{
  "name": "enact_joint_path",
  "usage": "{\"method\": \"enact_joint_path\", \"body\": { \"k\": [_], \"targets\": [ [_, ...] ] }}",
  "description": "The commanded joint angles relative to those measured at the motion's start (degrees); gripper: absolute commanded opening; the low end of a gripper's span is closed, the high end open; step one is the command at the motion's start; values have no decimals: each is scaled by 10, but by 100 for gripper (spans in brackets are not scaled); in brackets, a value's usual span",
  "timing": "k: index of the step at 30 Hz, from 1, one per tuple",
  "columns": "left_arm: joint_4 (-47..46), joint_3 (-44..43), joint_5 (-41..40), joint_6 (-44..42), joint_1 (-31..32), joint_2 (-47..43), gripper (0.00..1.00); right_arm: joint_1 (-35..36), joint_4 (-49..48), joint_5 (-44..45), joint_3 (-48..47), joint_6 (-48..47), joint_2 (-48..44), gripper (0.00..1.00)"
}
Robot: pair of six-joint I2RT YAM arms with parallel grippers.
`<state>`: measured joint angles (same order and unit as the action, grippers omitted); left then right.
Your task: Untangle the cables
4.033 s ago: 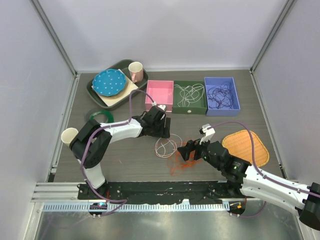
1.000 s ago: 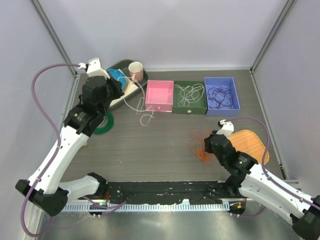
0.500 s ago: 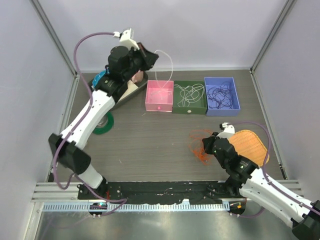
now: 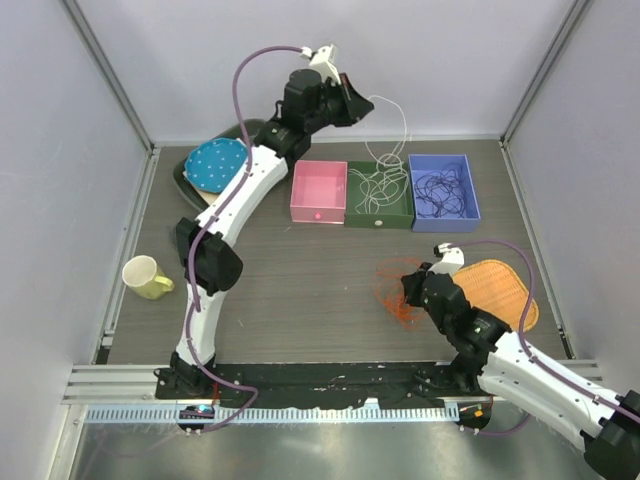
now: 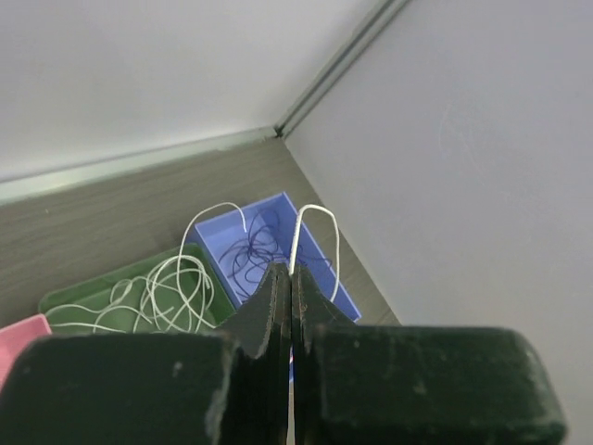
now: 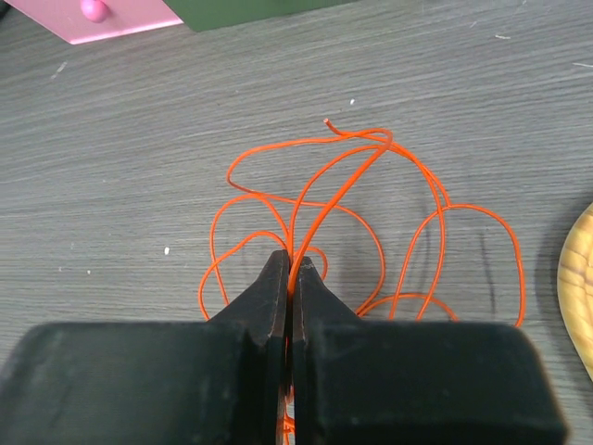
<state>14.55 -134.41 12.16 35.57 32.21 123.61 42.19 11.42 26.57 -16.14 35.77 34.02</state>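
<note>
Left gripper [image 4: 362, 103], raised and pressed shut, pinches a white cable [image 5: 315, 209] that arcs out of its tips and drops toward the green tray [image 4: 380, 221] below it, where more white loops lie; dark purple cable [image 4: 440, 190] fills the blue tray [image 4: 444, 225] beside that. Right gripper [image 6: 290, 267], also closed, nips a red-orange cable [image 6: 380, 139] whose loops spread on the table just ahead of its tips

White cable [image 5: 294, 246] hangs looped over green box [image 4: 379, 222]; red-orange cable [image 6: 326, 202] sprawls on table [image 4: 300, 280]
</note>
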Motion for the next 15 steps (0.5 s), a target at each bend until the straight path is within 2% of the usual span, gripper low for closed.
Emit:
{"method": "enact_joint_path", "body": {
  "k": [1, 5, 15],
  "targets": [
    [-14, 3, -20, -15, 7, 15, 0, -1, -27, 0, 4, -9, -25, 1],
    [-14, 14, -63, -40, 7, 36, 0, -1, -15, 1, 6, -3, -41, 1],
    [-20, 35, -87, -45, 15, 117, 0, -1, -10, 9, 7, -1, -37, 1]
  ]
}}
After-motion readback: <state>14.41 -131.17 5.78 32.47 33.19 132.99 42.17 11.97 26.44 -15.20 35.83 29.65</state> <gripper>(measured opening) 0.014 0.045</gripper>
